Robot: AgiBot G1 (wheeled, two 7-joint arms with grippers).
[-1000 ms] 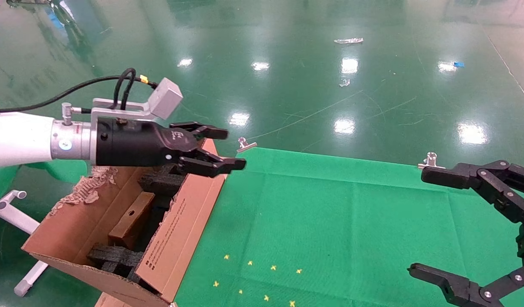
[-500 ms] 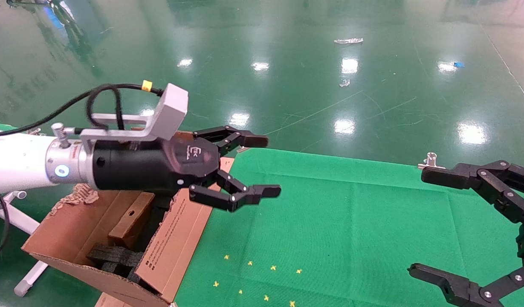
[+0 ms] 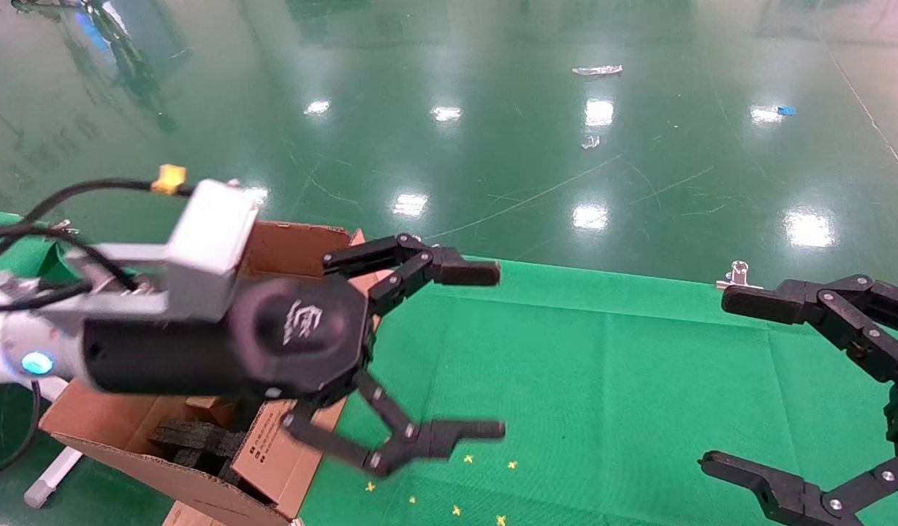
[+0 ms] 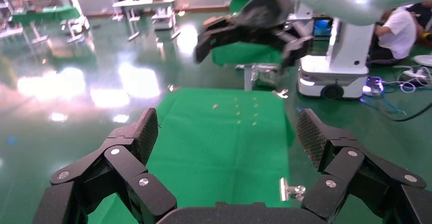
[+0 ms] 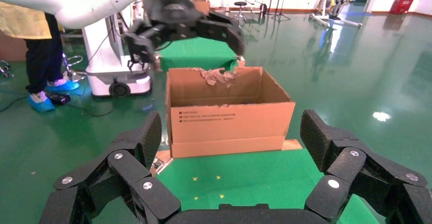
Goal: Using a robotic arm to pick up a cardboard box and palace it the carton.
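White-sleeved robotic arm (image 3: 25,351) reaches level beside the carton (image 3: 164,446), left gripper (image 3: 467,351) fingers spread wide, empty.

Both pincers spread wide, neither holding anything.

The white-sleeved left arm (image 3: 10,343) reaches across at mid-height, its black left pincer (image 3: 492,351) with fingers far apart; the all-black right pincer (image 3: 712,380) hangs low at the right, jaws equally splayed.

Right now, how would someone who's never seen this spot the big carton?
Find the green cloth covering the table. At its left edge sits the carton, large, brown and open-topped, with a torn flap, printed lines on one side and black foam inside. The smaller cardboard box lies inside it.
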